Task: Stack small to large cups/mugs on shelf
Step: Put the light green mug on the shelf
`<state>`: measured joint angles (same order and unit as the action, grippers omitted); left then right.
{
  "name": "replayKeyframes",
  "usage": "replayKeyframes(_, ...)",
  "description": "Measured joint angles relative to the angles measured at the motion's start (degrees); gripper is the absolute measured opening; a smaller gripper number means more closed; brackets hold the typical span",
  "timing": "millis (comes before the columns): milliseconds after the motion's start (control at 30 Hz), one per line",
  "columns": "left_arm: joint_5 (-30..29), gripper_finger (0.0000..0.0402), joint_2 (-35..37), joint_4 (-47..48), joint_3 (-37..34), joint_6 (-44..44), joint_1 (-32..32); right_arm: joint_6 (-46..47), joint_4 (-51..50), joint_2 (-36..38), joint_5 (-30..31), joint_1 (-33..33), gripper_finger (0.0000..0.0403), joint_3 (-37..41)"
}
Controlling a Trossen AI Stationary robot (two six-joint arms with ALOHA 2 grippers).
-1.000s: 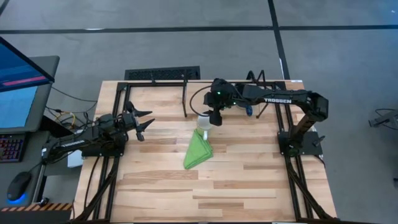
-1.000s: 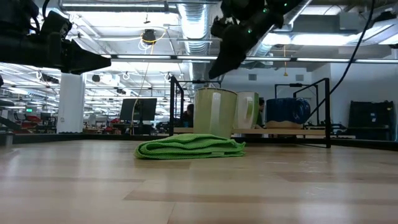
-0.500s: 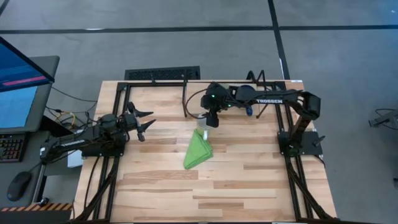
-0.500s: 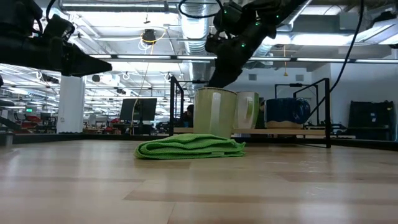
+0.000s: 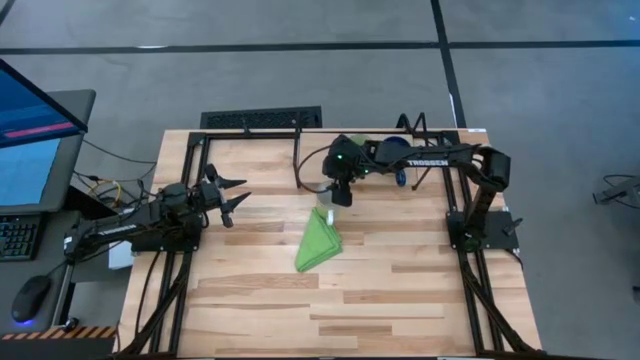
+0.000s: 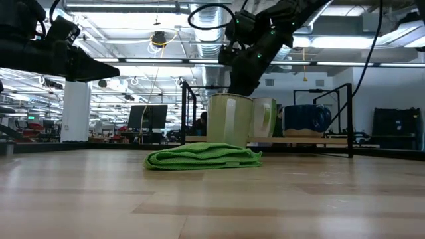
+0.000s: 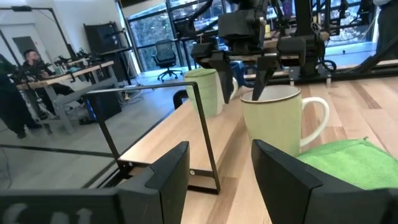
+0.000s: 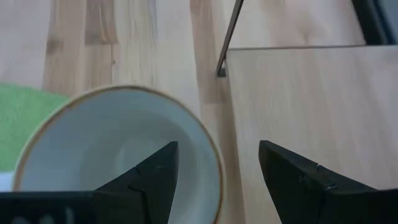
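A pale mug, white inside, stands upright on the table at the far end of the folded green cloth. My right gripper is open just above it. One finger is over the mug's mouth and the other is outside its wall, on the shelf side; I see no touch. A second light mug and the dark blue mug stand farther right, on the shelf board. My left gripper is open and empty at the table's left, pointing at the mugs.
Thin black posts and a rail frame the shelf strip at the far side, and one post stands close to the pale mug. The green cloth lies just in front of the mug. Bare wood lies toward the near edge.
My right gripper has gone down, from above the pale mug to the height of its rim. It has stayed open. The mugs, the cloth and my left arm have not moved.
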<state>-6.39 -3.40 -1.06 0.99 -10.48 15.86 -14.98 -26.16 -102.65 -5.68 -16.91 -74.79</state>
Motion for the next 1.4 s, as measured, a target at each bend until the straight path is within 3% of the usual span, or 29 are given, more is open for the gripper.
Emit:
replayKeyframes(533, -0.1, 0.0166, 0.0, 0.0, 0.0, 0.0, 0.0, 0.0, -1.6, -0.9, -0.3, 0.8, 0.0186, 0.0)
replayKeyframes(1033, -0.1, 0.0166, 0.0, 0.0, 0.0, 0.0, 0.0, 0.2, -1.6, -0.7, -1.0, 0.8, 0.0030, 0.0)
replayKeyframes(1400, -0.1, 0.0166, 0.0, 0.0, 0.0, 0.0, 0.0, 3.4, -4.4, -0.9, -0.2, 1.7, 0.0025, -2.6)
